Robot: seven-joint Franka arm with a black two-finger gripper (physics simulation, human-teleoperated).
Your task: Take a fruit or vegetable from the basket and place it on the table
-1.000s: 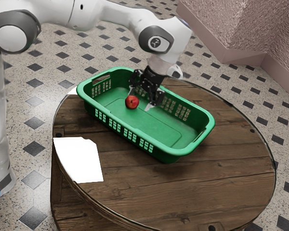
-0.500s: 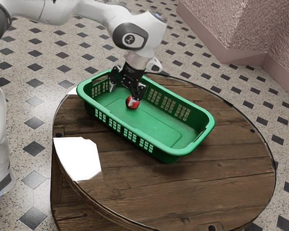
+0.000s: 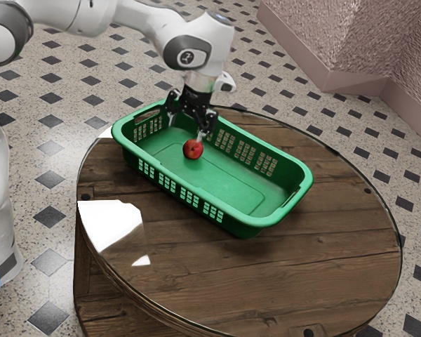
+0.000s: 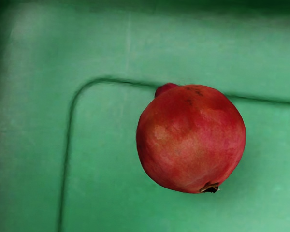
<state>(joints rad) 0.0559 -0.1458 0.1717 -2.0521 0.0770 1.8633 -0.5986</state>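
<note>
Markings: the joint cap of the arm point(image 3: 187, 57) bears a small dark emblem, too small to read.

Item: one red, round fruit, by its look a pomegranate point(image 4: 191, 140). It rests on the floor of the green basket point(image 3: 295, 191), in the half toward the exterior view's left, across the moulded line point(image 4: 67, 145) and near that line's rounded corner. Its body is close to spherical, so a long axis is barely marked. The clearest axis runs from a small red knob at the moulded line to a dark, open crown. The crown end points away from that line, into the panel it encloses.

End effector: the gripper point(image 3: 186, 132) is inside the basket's outline, pointing down, toward the far long wall. Its two fingers stand wide apart, with nothing gripped between them. The finger at the exterior view's right appears just beside the fruit's far side; contact cannot be determined.

Surroundings: the basket sits upright on the far part of a round wooden table point(image 3: 323, 260), its length running from far left to near right in the exterior view. A tiled floor point(image 3: 49, 260) lies below.
</note>
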